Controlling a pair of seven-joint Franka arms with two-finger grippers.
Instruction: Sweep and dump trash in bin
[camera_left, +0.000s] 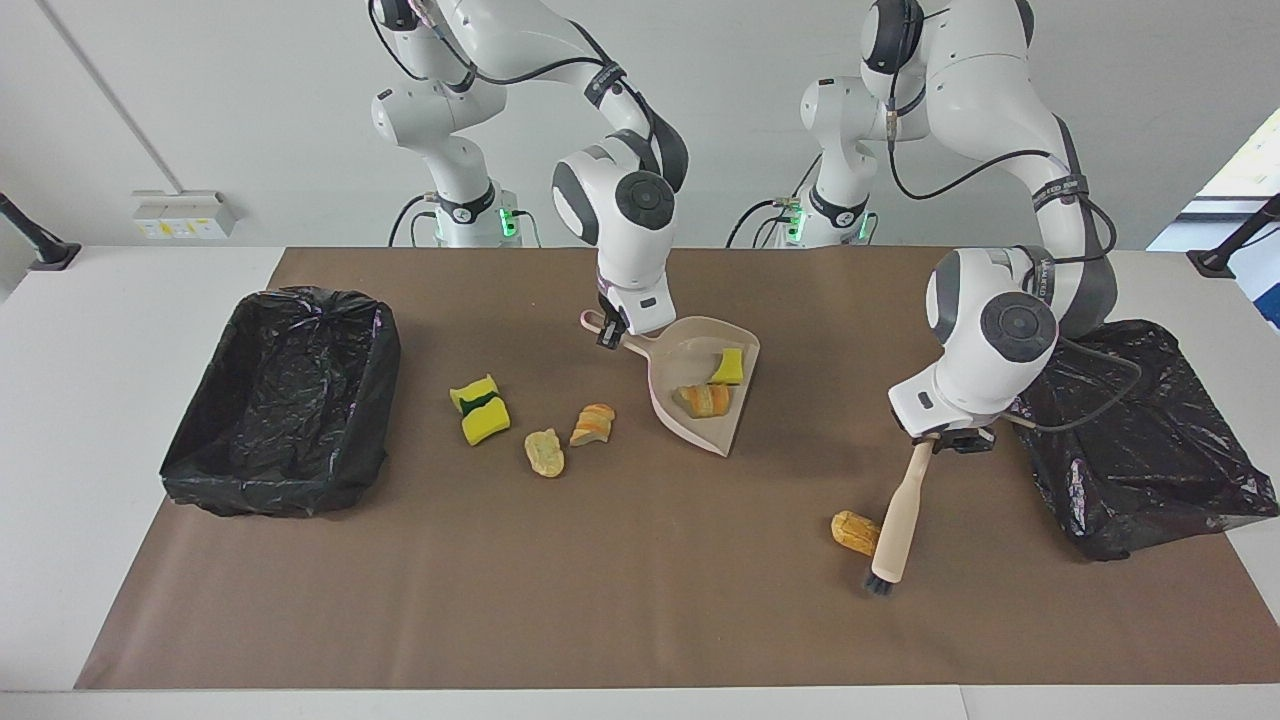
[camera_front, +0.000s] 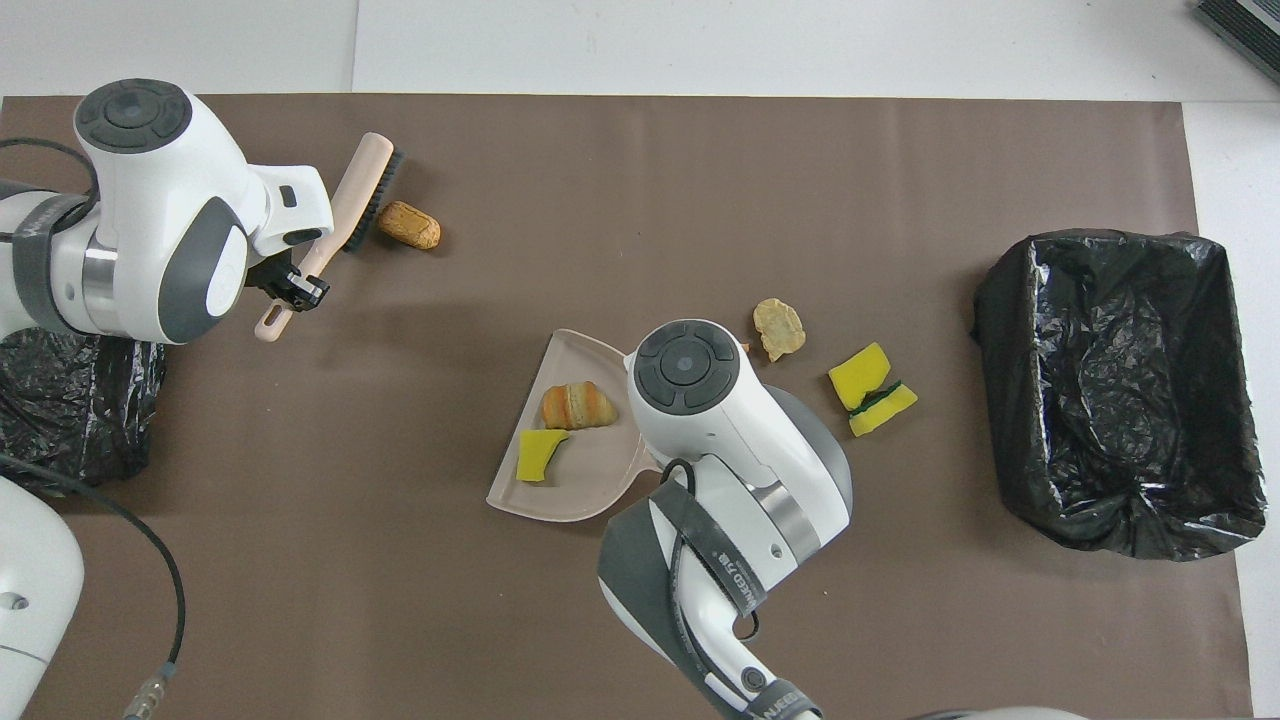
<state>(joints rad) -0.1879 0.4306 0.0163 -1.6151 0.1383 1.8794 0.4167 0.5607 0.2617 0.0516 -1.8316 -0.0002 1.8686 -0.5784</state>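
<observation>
Item: sweep in hand, part done. Left gripper (camera_left: 932, 438) is closed on the brush (camera_left: 897, 518) by the thin end of its handle; the brush slants down with its long axis running from the gripper away from the robots and a little toward the right arm's end, bristle head low at the mat, bristles facing the stray chunk (camera_left: 856, 532), which lies just beside or touching the head. That chunk lies with its long axis across the table, well apart from the dustpan (camera_left: 700, 385) and farther from the robots than it. Right gripper (camera_left: 606, 331) is closed on the dustpan's handle; the pan's open mouth points away from the robots and toward the left arm's end, roughly facing the chunk, and holds two scraps: a yellow piece (camera_left: 728, 366) and an orange chunk (camera_left: 706, 398). Three more lie on the mat toward the right arm's end of the pan: a striped chunk (camera_left: 593, 424), a tan chunk (camera_left: 545, 452), a green-backed sponge (camera_left: 479, 408). Bins (camera_left: 280, 400) and (camera_left: 1140, 440) stand at either end, with no scraps seen in them. Next move, by judgement: drag the bristles toward the pan mouth, keeping the head low so the chunk rolls ahead rather than slipping past.
</observation>
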